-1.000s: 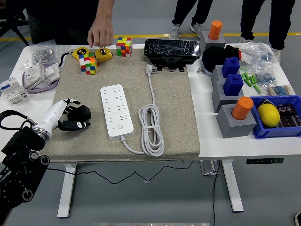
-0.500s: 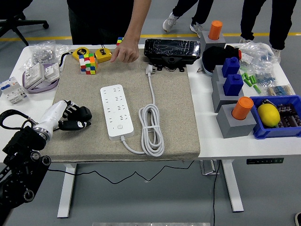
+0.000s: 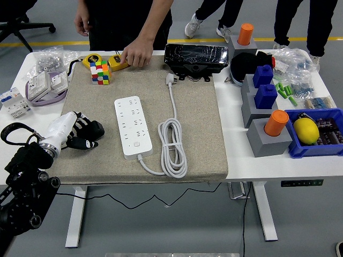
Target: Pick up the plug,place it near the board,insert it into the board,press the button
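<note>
The left hand (image 3: 80,134) lies on the beige mat (image 3: 201,139) at about nine o'clock, its black fingers (image 3: 92,128) loosely curled with a black thing between them, black forearm trailing back to the lower left corner. The right arm is nowhere to be seen.

The plug (image 3: 171,80) sits at roughly twelve o'clock on the mat, just in front of the black box (image 3: 193,58), well apart from the hand. Its white cable (image 3: 172,147) runs down toward six o'clock, bundles into a long coil, then loops into the near end of the white power strip (image 3: 133,126), which lies between the hand and the coil.

The plug looks small, light, hard and smooth, so it may slip under thick fingers. I would pinch it across the flat sides of its body, not on the prongs. The cable is soft yet springy; the coil will likely drag and tug as the plug is carried toward the sockets.

Compared with half a second earlier, the robot's hand has barely shifted. The person's hand (image 3: 137,53) at the far edge has moved from the mat's eleven o'clock side, near the plug, left to the yellow tape measure (image 3: 117,61), beside the Rubik's cube (image 3: 99,72). The second cube, seen a second ago, is now hidden.
</note>
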Action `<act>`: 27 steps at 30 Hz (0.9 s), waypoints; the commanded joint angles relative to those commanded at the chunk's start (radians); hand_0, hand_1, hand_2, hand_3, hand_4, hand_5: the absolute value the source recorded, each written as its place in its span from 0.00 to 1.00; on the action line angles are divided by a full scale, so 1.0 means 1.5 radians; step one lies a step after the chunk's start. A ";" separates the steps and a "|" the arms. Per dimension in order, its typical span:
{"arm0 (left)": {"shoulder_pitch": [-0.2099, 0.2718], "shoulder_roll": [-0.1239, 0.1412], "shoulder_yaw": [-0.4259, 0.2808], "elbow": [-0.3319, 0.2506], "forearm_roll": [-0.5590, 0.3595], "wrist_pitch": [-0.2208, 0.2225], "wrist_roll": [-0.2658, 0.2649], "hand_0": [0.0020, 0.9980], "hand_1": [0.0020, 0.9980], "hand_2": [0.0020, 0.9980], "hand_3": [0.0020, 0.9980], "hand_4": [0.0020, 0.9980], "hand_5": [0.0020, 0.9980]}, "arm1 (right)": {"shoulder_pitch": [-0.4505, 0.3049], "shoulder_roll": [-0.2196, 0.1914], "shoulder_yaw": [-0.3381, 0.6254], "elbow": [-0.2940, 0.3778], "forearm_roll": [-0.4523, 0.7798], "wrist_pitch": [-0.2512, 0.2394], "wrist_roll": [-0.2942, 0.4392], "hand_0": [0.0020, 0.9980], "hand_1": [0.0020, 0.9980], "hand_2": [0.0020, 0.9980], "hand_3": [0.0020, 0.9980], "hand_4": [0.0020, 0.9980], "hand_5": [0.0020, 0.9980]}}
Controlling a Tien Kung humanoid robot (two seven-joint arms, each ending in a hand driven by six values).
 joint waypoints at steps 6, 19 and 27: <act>-0.002 -0.001 0.004 0.003 -0.002 0.005 -0.001 0.34 0.45 0.51 0.55 0.87 0.00 | 0.002 -0.001 -0.004 0.000 0.002 -0.001 -0.002 0.79 0.76 0.76 0.79 1.00 1.00; -0.001 0.000 0.009 0.006 -0.012 -0.006 0.001 0.32 0.42 0.49 0.55 0.83 0.00 | 0.003 -0.002 -0.016 0.000 0.009 -0.004 -0.005 0.79 0.76 0.76 0.79 1.00 1.00; -0.004 -0.001 0.006 0.000 -0.023 -0.004 -0.005 0.31 0.39 0.46 0.53 0.81 0.00 | 0.004 -0.003 -0.021 0.000 0.014 -0.003 -0.005 0.79 0.76 0.76 0.79 1.00 1.00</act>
